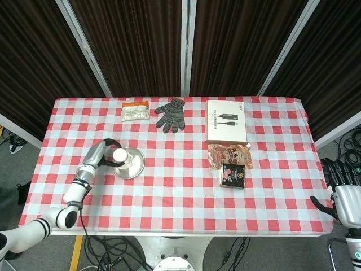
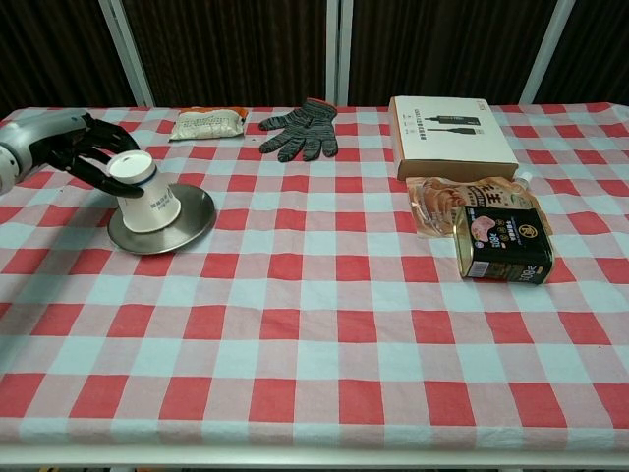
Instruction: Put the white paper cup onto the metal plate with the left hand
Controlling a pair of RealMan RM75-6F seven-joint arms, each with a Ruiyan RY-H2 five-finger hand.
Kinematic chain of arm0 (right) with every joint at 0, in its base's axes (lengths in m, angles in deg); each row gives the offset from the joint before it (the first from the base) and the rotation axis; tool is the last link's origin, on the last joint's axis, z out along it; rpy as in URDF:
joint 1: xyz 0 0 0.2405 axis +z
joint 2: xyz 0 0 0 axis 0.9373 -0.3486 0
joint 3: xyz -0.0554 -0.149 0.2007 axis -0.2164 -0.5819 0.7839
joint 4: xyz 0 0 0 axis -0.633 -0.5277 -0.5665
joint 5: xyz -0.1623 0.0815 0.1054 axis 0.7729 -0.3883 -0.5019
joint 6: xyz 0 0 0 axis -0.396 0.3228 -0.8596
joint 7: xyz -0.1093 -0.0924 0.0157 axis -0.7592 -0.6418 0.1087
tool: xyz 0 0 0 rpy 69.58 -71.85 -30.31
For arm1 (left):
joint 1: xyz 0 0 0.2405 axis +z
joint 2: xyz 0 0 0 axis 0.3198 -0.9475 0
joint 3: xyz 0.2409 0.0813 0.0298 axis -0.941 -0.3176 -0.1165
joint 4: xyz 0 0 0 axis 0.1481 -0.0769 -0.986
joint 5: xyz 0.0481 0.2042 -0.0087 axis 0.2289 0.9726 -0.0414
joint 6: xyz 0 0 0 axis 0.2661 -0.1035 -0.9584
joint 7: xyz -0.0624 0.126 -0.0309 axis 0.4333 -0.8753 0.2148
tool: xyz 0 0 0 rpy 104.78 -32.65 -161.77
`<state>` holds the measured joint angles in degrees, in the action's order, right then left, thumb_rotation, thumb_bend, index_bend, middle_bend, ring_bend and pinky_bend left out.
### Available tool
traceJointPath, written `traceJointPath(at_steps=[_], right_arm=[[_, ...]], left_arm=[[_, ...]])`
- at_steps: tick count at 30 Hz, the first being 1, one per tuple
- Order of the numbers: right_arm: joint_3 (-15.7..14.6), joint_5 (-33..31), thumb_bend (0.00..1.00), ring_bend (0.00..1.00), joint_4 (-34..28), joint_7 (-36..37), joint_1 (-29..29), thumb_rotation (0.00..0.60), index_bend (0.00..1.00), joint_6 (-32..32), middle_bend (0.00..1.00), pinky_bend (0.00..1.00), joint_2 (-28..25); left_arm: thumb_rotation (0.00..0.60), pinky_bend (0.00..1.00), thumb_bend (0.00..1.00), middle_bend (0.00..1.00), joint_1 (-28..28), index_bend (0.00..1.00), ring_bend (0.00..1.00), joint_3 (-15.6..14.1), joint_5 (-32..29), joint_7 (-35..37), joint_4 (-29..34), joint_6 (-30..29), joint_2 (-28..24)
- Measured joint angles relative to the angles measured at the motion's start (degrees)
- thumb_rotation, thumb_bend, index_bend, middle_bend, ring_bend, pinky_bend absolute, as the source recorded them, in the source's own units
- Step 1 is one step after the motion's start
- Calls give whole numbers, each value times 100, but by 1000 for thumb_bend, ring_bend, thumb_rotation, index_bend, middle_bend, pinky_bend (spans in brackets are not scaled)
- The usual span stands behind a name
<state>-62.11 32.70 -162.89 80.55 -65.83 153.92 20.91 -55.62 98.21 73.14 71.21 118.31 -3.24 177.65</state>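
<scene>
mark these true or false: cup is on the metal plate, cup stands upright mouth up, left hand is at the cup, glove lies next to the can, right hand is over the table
1. The white paper cup is on the metal plate. True.
2. The cup stands mouth up. False: it is upside down, base on top, leaning toward the left hand.
3. The left hand is at the cup. True: its fingers curl around the cup's top end.
4. The glove lies next to the can. False: the glove lies at the far edge, the can well apart near the food pouch.
5. The right hand is over the table. False: it hangs off the table's right side.
</scene>
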Motion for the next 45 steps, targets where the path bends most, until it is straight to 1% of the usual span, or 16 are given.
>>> traceJointPath(at_steps=[2, 4, 11, 13, 16, 21, 24, 28, 33, 35, 37, 40, 43, 45], right_arm=[[-17, 13, 106, 0, 6, -1, -2, 600, 30, -13, 82, 0, 0], [-38, 35, 106, 0, 14, 14, 6, 600, 31, -49, 82, 0, 1], [-71, 61, 110, 0, 23, 29, 47, 600, 31, -143, 81, 0, -6], [-70, 57, 111, 0, 26, 33, 56, 600, 32, -158, 81, 0, -7], [-67, 46, 111, 0, 33, 38, 66, 600, 32, -177, 81, 0, -8], [-69, 49, 111, 0, 25, 26, 84, 600, 31, -202, 81, 0, -9], [-84, 57, 111, 0, 32, 31, 87, 600, 32, -218, 81, 0, -3], [-92, 70, 110, 0, 39, 41, 92, 600, 31, -222, 81, 0, -1], [-91, 74, 111, 0, 34, 38, 79, 600, 33, -189, 81, 0, -14], [-89, 69, 111, 0, 28, 29, 86, 600, 33, -202, 81, 0, -19], [-86, 70, 110, 0, 23, 34, 95, 600, 33, -209, 81, 0, -22], [-87, 73, 110, 0, 19, 34, 101, 600, 33, -215, 81, 0, -23], [-93, 103, 114, 0, 9, 28, 104, 600, 32, -208, 81, 0, -25], [-106, 122, 120, 0, 5, 22, 105, 600, 32, -208, 81, 0, -23]], left_arm=[[600, 168, 121, 314, 2, 533, 169, 107, -118, -10, -48, -25, 31], [600, 168, 122, 314, 22, 533, 169, 95, -100, -5, -10, -40, 22], [600, 159, 121, 314, 72, 533, 169, -210, 348, 32, 469, -32, -133], [600, 159, 121, 314, 64, 533, 169, -262, 408, 6, 483, -34, -135], [600, 159, 121, 314, 44, 533, 169, -194, 317, -31, 335, -63, -76], [600, 158, 121, 314, 0, 533, 169, 43, -67, -149, -151, -105, 95], [600, 158, 122, 314, 10, 534, 169, 104, -176, -167, -182, -109, 126], [600, 158, 122, 314, 38, 534, 169, -23, -6, -173, 24, -83, 82], [600, 158, 122, 314, 72, 533, 169, -177, 297, -70, 483, -70, -62], [600, 157, 122, 314, 71, 533, 169, -212, 400, -84, 534, -124, -92], [600, 157, 122, 314, 58, 534, 169, -198, 375, -146, 460, -139, -74], [600, 157, 122, 314, 15, 533, 169, -119, 182, -299, 161, -130, 18], [600, 157, 122, 314, -33, 533, 169, 17, -142, -447, -172, -85, 132], [600, 157, 122, 314, -38, 533, 169, 106, -287, -496, -213, -73, 163]])
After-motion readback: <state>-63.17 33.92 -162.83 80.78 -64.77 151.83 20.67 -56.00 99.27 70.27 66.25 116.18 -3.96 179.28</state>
